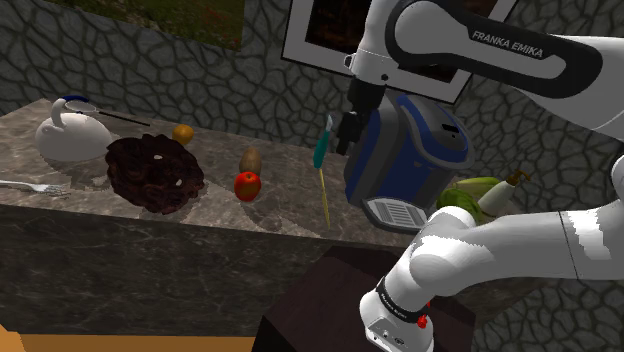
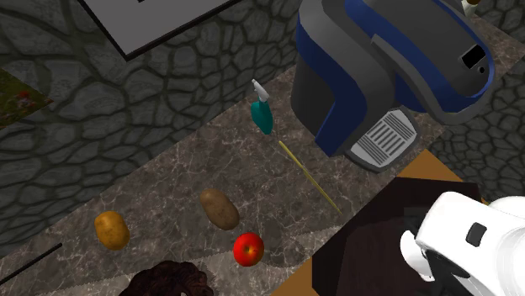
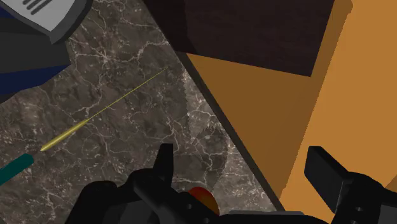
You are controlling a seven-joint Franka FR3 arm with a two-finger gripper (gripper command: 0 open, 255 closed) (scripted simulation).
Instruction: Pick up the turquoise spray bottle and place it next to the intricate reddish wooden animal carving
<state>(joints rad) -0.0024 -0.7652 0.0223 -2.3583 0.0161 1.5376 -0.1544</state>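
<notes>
Your gripper is spread, with nothing between its fingers, and hangs over the counter edge near the coffee machine. The turquoise spray bottle rests on the counter just beside that machine, at one end of a thin yellow stick, and no finger touches it. The reddish carving sits well apart from the machine. A white teapot stands farther off still; you cannot tell its contents.
</notes>
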